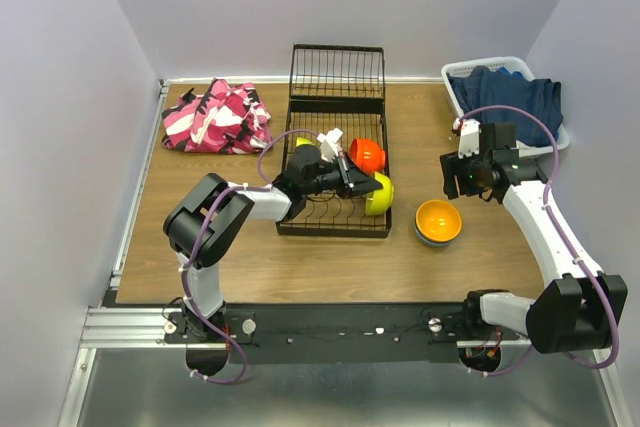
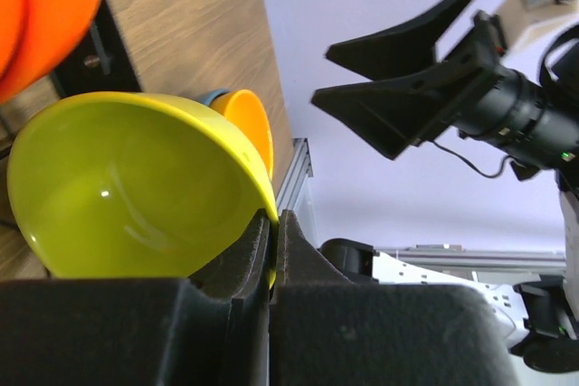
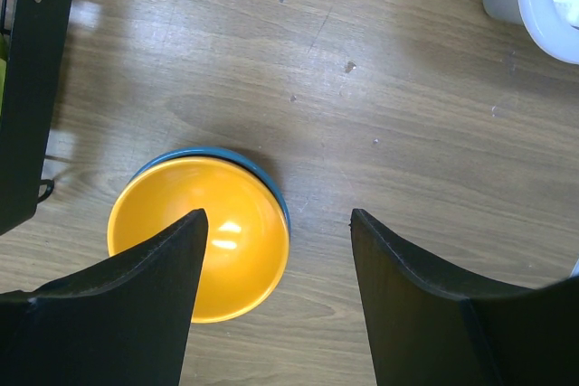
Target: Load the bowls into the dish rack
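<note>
Left jaws clamp the rim of the lime green bowl [image 2: 136,187] at four o'clock of the dish rack [image 1: 336,99]; right jaws hang half open, empty, over the orange bowl [image 3: 240,241].

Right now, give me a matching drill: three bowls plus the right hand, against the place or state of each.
Column one:
1. lime green bowl
2. red-orange bowl
3. orange bowl
4. right hand

Column two:
A. nested in the blue bowl
B. open, holding nothing
C. pinched at the rim by the left hand
D. in the dish rack

Pairs: 1-C, 2-D, 3-A, 4-B.
</note>
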Controlling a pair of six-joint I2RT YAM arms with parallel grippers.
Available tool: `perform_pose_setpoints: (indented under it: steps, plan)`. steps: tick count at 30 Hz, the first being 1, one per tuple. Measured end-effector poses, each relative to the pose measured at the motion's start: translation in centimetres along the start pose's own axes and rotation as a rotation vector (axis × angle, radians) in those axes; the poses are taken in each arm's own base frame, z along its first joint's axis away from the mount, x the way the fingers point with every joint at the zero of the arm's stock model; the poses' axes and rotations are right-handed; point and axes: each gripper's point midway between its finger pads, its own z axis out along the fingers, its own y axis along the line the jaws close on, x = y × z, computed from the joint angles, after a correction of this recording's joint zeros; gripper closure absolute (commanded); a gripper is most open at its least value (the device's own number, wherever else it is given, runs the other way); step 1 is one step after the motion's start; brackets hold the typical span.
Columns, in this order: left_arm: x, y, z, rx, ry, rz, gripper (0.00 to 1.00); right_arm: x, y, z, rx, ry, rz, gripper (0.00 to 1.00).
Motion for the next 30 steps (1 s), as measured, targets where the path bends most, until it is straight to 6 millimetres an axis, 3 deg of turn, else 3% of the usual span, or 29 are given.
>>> perform_pose_setpoints:
  steps: [10, 18, 27, 30]
  plan:
    - [-0.3, -1.8, -0.4, 0.086, -0.005, 0.033, 1.00, -0.1, 0.0, -0.3, -0.003, 0.012, 0.005, 0.28]
    - [0.8, -1.2, -1.5, 0.119, 0.020, -0.003, 1.00, -0.5, 0.1, 0.0, -0.013, 0.023, 0.010, 0.28]
    - [0.6, -0.2, -2.1, 0.107, 0.006, -0.017, 0.99, -0.3, 0.2, 0.4, -0.023, 0.037, 0.016, 0.28]
    - [0.7, 1.0, -2.1, 0.060, -0.002, -0.048, 0.99, -0.3, 0.3, 0.4, -0.026, 0.036, 0.016, 0.28]
